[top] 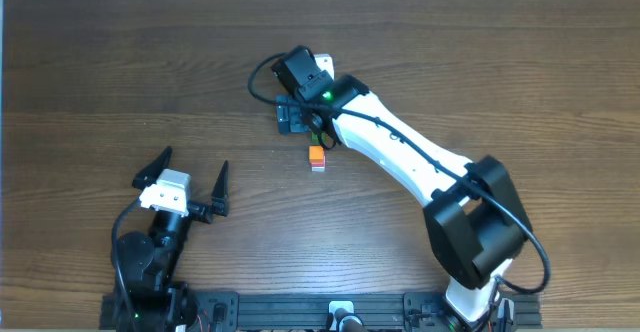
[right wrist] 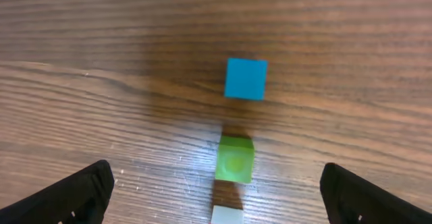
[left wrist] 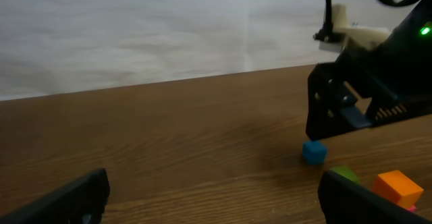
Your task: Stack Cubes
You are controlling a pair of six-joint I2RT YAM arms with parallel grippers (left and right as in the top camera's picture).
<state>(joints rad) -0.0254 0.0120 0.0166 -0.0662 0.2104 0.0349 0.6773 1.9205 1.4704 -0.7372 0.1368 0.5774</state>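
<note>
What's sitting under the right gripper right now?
A blue cube and a green cube, in line on the table. From above, the right gripper covers the blue one and part of the green one.

You have a dark brown worktop [top: 120,52] spread out before you, its fine wood grain running side to side across the top view. Beyond your left end effector [left wrist: 212,204], the worktop's far edge meets a pale, off-white wall [left wrist: 135,28] with faint cloudy mottling. The light is soft and even. The wood carries a dull sheen ahead of that end effector, and a blurred shadow [right wrist: 169,109] darkens the grain ahead of your right end effector [right wrist: 219,197].
</note>
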